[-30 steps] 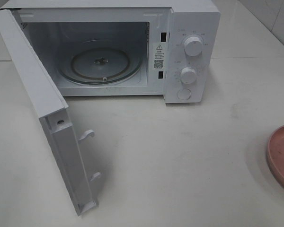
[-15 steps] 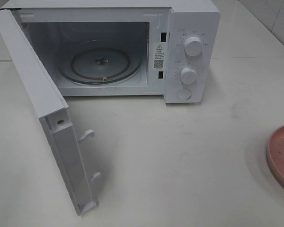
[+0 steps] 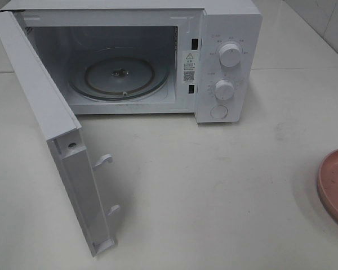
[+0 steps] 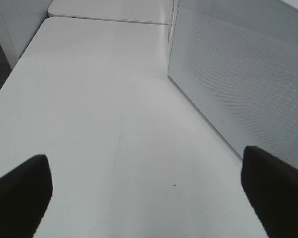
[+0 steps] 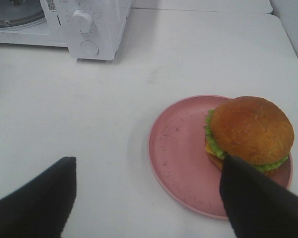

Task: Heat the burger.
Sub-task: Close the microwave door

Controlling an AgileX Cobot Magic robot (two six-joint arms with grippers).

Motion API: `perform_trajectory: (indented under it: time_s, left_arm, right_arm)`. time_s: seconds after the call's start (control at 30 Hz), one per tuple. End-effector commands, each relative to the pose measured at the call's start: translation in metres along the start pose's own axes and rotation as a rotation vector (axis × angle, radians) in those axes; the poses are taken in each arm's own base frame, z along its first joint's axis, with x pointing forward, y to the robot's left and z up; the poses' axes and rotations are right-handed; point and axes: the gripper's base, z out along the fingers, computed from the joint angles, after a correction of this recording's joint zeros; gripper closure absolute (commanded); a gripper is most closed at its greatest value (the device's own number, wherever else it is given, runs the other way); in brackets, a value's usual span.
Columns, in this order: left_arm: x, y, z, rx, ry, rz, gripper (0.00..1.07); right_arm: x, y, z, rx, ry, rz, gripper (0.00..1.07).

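Note:
The burger (image 5: pixel 251 129), with a glossy brown bun and a green lettuce edge, sits on one side of a pink plate (image 5: pixel 179 144); it shows only in the right wrist view. My right gripper (image 5: pixel 149 166) hovers open above the table just short of the plate, one dark finger (image 5: pixel 253 203) overlapping the burger's near edge in the picture, with nothing between the fingers. My left gripper (image 4: pixel 146 166) is open over bare table beside the microwave door's outer face (image 4: pixel 248 84). In the exterior view neither gripper appears and only the plate's rim (image 3: pixel 335 183) shows at the right edge.
The white microwave (image 3: pixel 225 56) stands at the back with its door (image 3: pixel 50 124) swung wide toward the front left. Its glass turntable (image 3: pixel 119 76) carries nothing. Two knobs and a button sit on its right panel. The microwave's panel (image 5: pixel 89 25) also shows in the right wrist view.

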Motion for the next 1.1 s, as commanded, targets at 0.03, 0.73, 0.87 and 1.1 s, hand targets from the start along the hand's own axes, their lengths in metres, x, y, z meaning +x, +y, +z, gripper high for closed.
perform_trajectory:
  time_s: [0.03,0.73,0.87,1.1]
  left_arm:
    - [0.0017,-0.0006,-0.0025,0.004,-0.026,-0.005,0.09]
    - [0.0017,-0.0006,-0.0025,0.004,-0.026,-0.005,0.09]
    - [0.0017,-0.0006,-0.0025,0.004,-0.026,-0.005,0.09]
    - [0.0017,-0.0007,-0.0025,0.005,-0.026,-0.006,0.09]
  right_arm:
    - [0.0025,0.0003,-0.0019,-0.001,-0.026,-0.006,0.31]
    - [0.0025,0.0003,-0.0019,-0.001,-0.026,-0.006,0.31]
    - [0.0025,0.0003,-0.0019,-0.001,-0.026,-0.006,0.31]
    - [0.0025,0.0003,-0.0019,-0.001,-0.026,-0.006,0.31]
